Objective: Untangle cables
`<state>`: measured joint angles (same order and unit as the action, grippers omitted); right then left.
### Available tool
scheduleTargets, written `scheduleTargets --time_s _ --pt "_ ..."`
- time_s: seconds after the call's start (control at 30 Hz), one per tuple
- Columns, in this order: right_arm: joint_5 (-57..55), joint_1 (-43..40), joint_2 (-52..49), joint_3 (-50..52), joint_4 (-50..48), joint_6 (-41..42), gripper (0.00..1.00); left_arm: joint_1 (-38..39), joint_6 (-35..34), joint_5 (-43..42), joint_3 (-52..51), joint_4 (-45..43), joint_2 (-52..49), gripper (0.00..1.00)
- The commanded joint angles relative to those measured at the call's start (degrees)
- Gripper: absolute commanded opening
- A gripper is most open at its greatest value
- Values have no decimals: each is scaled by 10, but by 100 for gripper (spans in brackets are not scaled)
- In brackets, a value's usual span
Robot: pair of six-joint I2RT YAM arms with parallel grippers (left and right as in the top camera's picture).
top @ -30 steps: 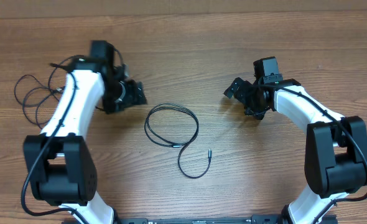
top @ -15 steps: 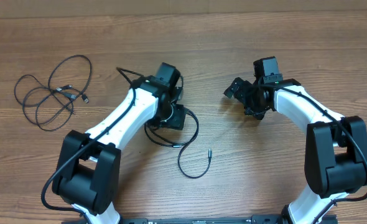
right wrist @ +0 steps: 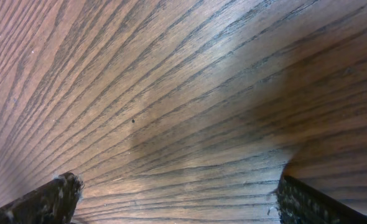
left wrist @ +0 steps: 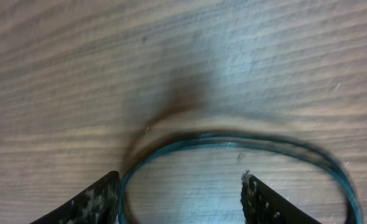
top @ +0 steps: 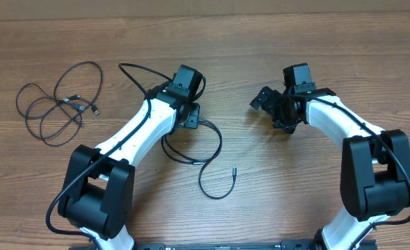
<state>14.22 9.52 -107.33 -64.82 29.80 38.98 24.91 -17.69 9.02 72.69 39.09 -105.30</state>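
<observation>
The wooden table [top: 260,42] carries everything; we give all positions relative to the looped cable [top: 220,142] at its middle. The left arm [top: 132,139] reaches in from the loop's near left side. The right arm [top: 344,132] stands to the right of the loop, well apart from it. The left gripper [top: 193,119] sits over the loop's upper edge. In the wrist view its jaws stand apart, and the loop's arc [left wrist: 233,142] lies on the wood between the fingertips [left wrist: 261,199], ungripped. The right gripper [top: 263,99] hangs above and to the right of the loop, jaws spread wide over wood grain, holding nothing. A tangled bundle of cables [top: 66,99] lies well to the left of the loop. The loop's tail ends in a small plug [top: 233,169] just below and to its right.
</observation>
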Motion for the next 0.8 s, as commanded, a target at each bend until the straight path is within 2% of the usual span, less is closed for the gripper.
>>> scheduleTargets --time_s 0.0,0.13,0.27,0.7,0.77 --pt "0 1 -1 -9 -1 0 100 -1 -8 -16 -19 -30 -3 63" --pt "0 1 -1 -9 -1 0 100 -2 -7 -9 -25 -33 -3 65" --pt "0 1 -1 -9 -1 0 100 -2 -7 11 -25 -34 -3 72" --pt "0 1 -1 -9 -1 0 100 -5 12 76 -43 -37 -5 69" --pt "0 1 -1 -9 -1 0 100 -10 14 95 -47 -37 -6 64"
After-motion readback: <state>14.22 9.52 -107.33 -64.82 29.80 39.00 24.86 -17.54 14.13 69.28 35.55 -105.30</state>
